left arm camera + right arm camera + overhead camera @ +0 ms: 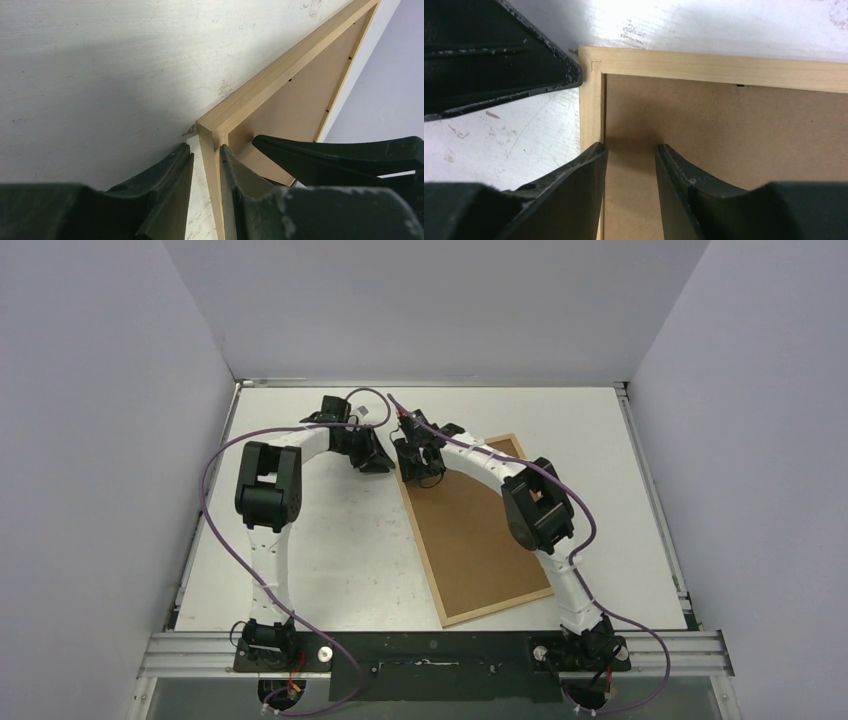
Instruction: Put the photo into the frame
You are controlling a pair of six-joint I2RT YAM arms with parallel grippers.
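The light-wood frame [497,609] is seen lying flat on the white table [330,560], right of centre in the overhead view and turned at a slant, so that one corner is pointed toward the upper middle. Its opening is filled by a plain brown backing board [470,530].

Both pincers are gathered at that far corner. The left pincer [378,458] is held just outside the corner, on the left. In its own wrist view, the left pincer [206,150] is shown with its fingers [165,185] a little apart. The side rail of the frame [270,85] appears in the narrow gap between them, and a sliver of table is visible beside the left finger. Whether the rail is actually pinched cannot be told.

The right pincer [420,468] is held over the board, just inside the same corner. In the right wrist view, the right pincer [631,150] is seen spread, with only bare backing board [734,140] between its fingers [679,175]. Its left finger is placed at the inner edge of the frame [714,65]. At the upper left of that view, a finger of the left pincer [499,55] is seen at the outer edge of the corner.
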